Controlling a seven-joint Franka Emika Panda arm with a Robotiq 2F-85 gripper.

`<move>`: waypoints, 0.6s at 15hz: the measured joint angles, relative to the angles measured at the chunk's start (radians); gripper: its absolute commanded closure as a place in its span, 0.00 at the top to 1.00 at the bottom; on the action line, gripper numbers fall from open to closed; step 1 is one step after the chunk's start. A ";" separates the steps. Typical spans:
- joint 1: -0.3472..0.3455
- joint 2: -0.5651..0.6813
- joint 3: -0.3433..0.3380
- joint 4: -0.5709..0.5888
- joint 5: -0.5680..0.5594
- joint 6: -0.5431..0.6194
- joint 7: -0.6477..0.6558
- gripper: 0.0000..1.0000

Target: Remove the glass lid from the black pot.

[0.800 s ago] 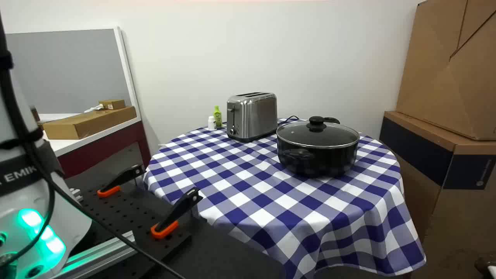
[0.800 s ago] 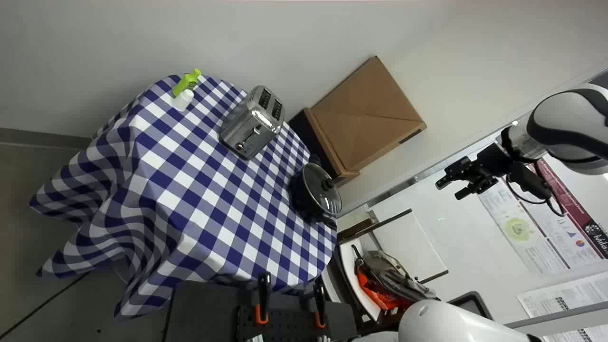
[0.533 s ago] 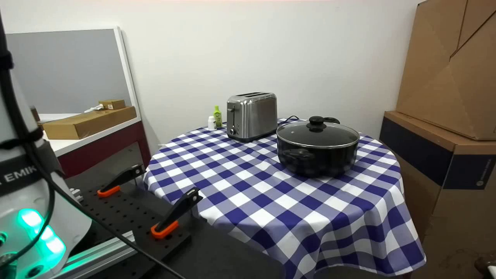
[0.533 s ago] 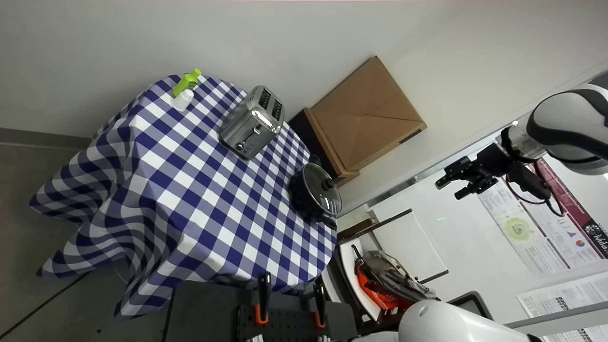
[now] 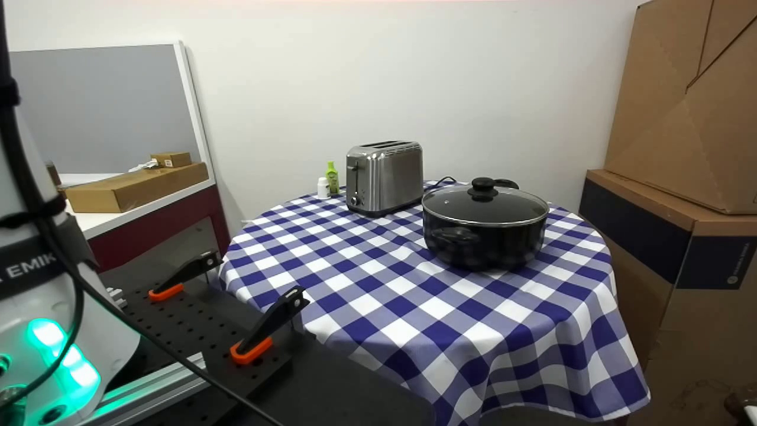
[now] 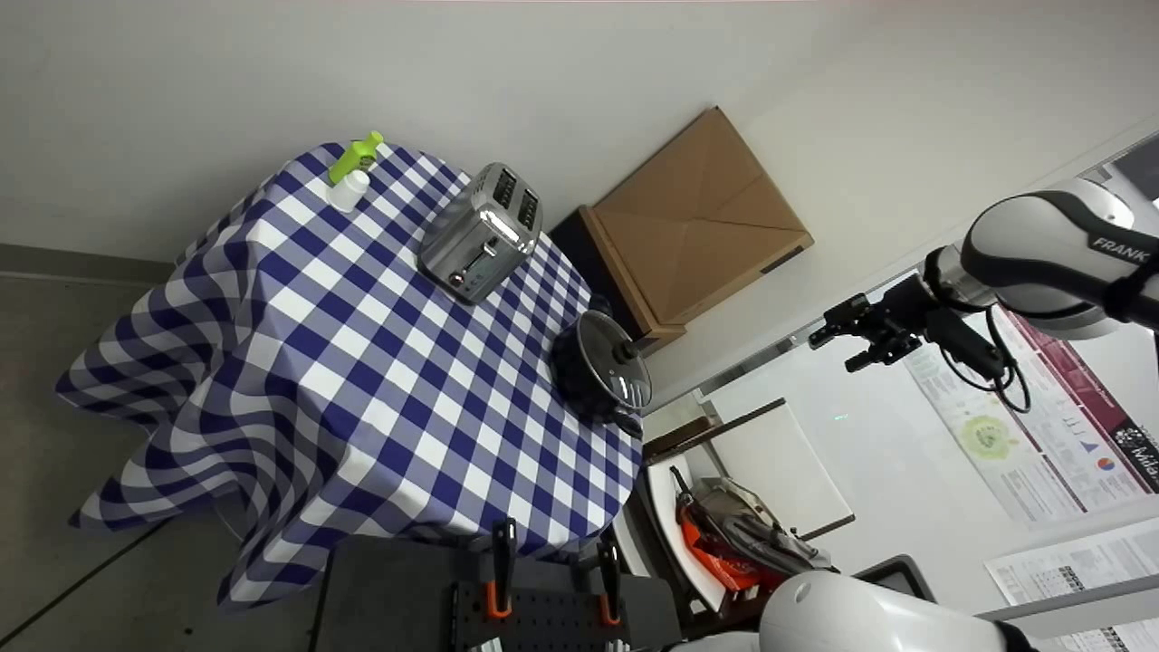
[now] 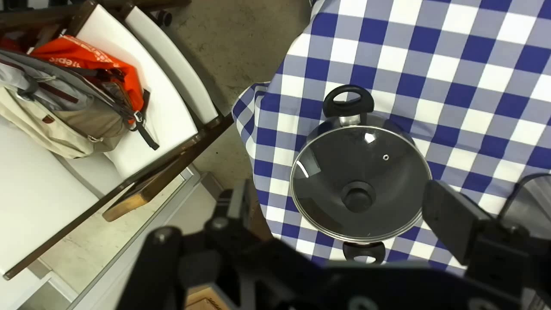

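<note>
The glass lid (image 5: 514, 210) sits on the black pot (image 5: 491, 248), which stands on a checkered tablecloth. Lid (image 6: 608, 349) and pot (image 6: 572, 376) also show in an exterior view, near the table's edge. In the wrist view the lid (image 7: 400, 185) lies below with its black knob (image 7: 358, 199) between the finger directions; the pot's handle (image 7: 351, 101) shows too. My gripper (image 6: 838, 351) is open and empty, high up and well apart from the pot. In the wrist view its fingers (image 7: 340, 204) are spread wide. The gripper is out of frame in an exterior view, where the arm's base shows.
A silver toaster (image 5: 387, 177) stands beside the pot, with a white bottle (image 5: 323, 188) and a green bottle (image 5: 332, 177) behind. Tall cardboard boxes (image 5: 668, 142) stand past the table. Clamps (image 5: 269, 325) rise at the robot's base. A chair holds a bag (image 7: 86, 107).
In an exterior view the arm and open gripper have moved left and slightly up, nearer the pot's side. The pot, lid and toaster have not moved.
</note>
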 measured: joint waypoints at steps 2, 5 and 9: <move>-0.006 0.050 -0.010 0.002 0.000 0.066 0.015 1.00; -0.018 0.141 -0.017 0.003 0.000 0.169 0.041 1.00; -0.024 0.285 -0.024 0.031 0.003 0.275 0.071 1.00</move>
